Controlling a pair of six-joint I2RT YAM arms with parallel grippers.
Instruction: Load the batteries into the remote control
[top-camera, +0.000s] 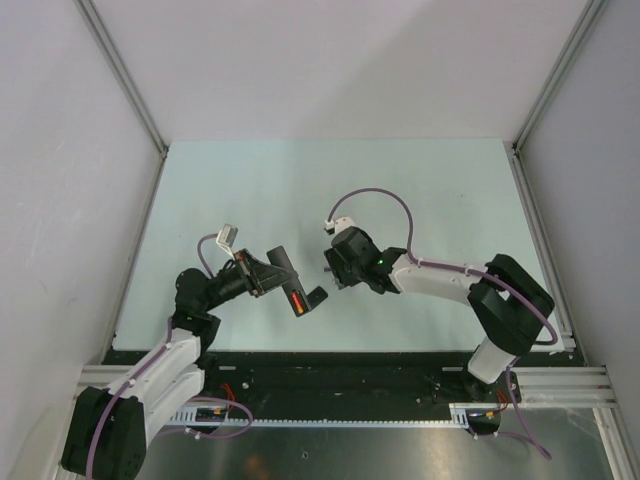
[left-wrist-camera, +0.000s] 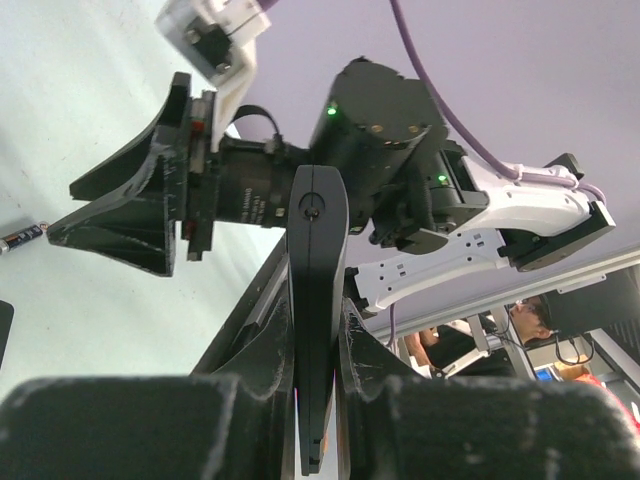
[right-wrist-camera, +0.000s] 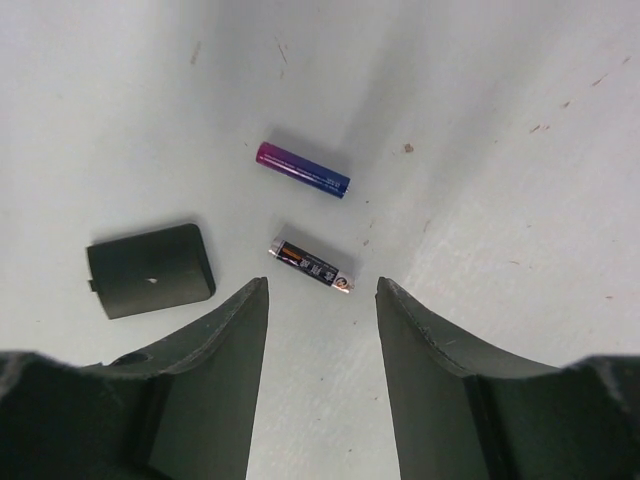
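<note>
Dark battery (right-wrist-camera: 311, 265) lies freely reachable — cover (right-wrist-camera: 150, 270) (nearby) flanks it.

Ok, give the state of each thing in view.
remote control: lifted, compartment uncovered.
red battery: seated in the remote control.
blue-purple battery: loose on table.
dark battery: loose on table.
cover: off, flat on table.
left pincer: shut on remote control.
right pincer: open, above dark battery.

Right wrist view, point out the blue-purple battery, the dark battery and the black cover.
blue-purple battery (right-wrist-camera: 303, 169), right wrist view, middle of its body
dark battery (right-wrist-camera: 311, 264), right wrist view, middle of its label
black cover (right-wrist-camera: 150, 270), right wrist view, centre of its face
</note>
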